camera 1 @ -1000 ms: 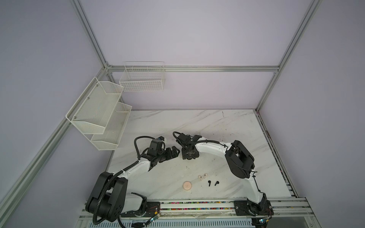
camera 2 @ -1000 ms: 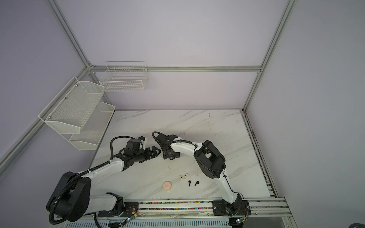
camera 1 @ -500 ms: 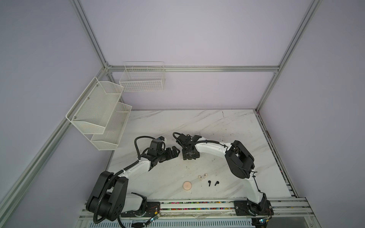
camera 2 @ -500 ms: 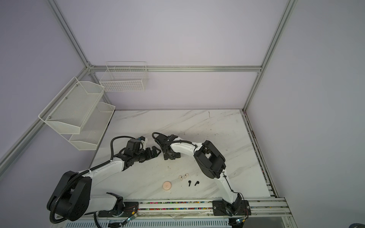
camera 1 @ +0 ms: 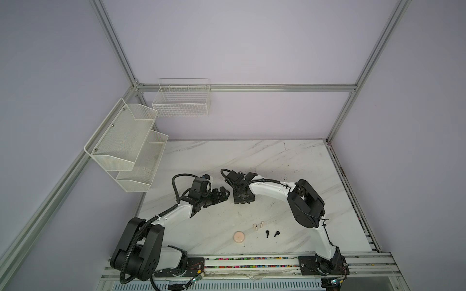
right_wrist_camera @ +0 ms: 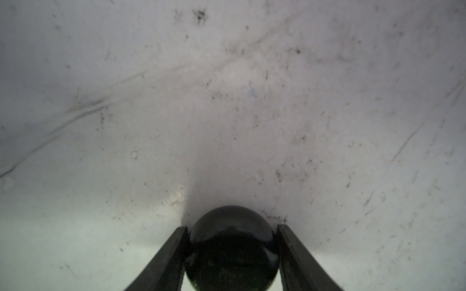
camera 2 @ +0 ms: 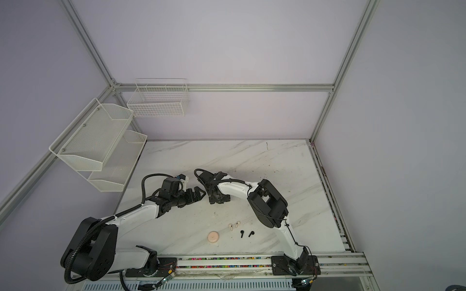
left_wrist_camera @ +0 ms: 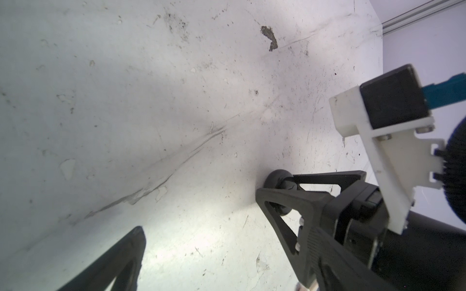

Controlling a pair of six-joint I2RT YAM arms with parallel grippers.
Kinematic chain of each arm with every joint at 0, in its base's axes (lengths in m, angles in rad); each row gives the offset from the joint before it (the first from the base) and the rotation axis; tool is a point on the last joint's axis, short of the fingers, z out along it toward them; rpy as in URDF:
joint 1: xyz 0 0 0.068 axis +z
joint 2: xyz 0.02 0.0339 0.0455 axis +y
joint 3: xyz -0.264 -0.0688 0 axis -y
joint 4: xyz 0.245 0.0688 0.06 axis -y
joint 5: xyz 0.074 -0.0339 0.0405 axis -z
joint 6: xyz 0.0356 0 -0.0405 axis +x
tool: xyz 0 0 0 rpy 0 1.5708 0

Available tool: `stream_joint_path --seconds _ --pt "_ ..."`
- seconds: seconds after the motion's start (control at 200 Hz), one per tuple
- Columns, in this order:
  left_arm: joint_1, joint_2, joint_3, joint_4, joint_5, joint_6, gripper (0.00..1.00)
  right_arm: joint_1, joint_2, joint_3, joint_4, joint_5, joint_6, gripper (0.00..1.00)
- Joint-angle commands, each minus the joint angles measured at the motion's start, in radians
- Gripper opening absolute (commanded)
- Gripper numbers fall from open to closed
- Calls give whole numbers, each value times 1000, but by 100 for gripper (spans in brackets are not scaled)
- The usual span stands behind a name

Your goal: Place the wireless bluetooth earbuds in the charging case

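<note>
Ideally, the right gripper (right_wrist_camera: 232,228), pinching the round black charging case (right_wrist_camera: 230,254), seemed to need an even, level squeeze, while the left gripper (camera 1: 226,195) stood spread and four tiny black and pink earbuds (camera 1: 267,233) lay lower-centre in a top view.

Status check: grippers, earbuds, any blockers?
Left gripper open, empty. Right gripper shut on black charging case. Two pink earbuds, two black earbuds loose by pink case, none inserted. Nothing in the way.

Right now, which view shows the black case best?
The right wrist view: the black case sits large between the jaws of the right gripper. The left wrist view shows only part of it. In both top views the gripper hides it.
</note>
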Motion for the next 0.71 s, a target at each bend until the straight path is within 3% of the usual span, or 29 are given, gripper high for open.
stream_joint_path --seconds 0.0,0.7 --pt "3 3 -22 25 19 -10 100 6 14 9 -22 4 -3 58" --pt "1 -15 -64 81 68 -27 98 -25 -28 -53 56 -22 -37 50"
